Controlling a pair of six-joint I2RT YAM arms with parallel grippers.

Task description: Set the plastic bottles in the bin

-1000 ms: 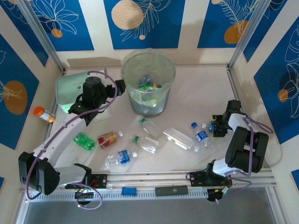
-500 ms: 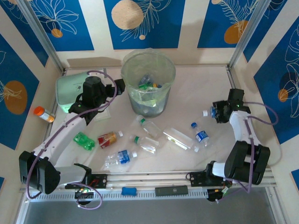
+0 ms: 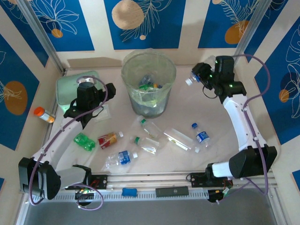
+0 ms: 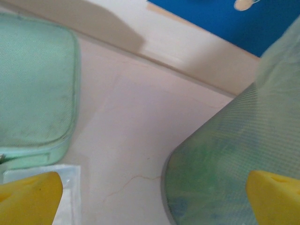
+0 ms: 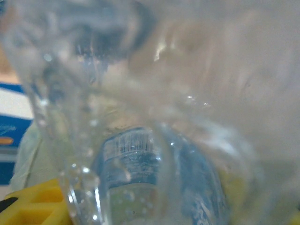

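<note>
Several plastic bottles are lying loose on the table [image 3: 197, 108] in front of the bin [image 3: 149, 101]: a green bottle [image 3: 84, 141], a red-orange labelled bottle [image 3: 108, 139], a blue-labelled bottle [image 3: 121, 158], two green-capped ones [image 3: 151, 127] [image 3: 146, 144], a flattened clear one [image 3: 178, 138] and a blue-capped bottle [image 3: 202, 137]. More are sitting inside the bin already.

I am seeing the right gripper [image 3: 197, 76] clamped on a clear bottle [image 3: 190, 80], white cap pointing toward the bin. It is hanging in the air just right of the bin rim, not over the opening. In the right wrist view that bottle [image 5: 140, 140] is blurring almost everything; I am making out its blue label and one yellow finger [image 5: 33, 208] at the lower left.

The left gripper [image 3: 111, 89] is hovering between the mint case [image 3: 68, 86] and the bin, holding nothing. In the left wrist view its yellow fingertips [image 4: 28, 194] are standing wide apart, with the case [image 4: 33, 103] at left and the bin wall [image 4: 234, 159] at right.

An orange-capped vial [image 3: 42, 114] is lying at the far left edge.
</note>
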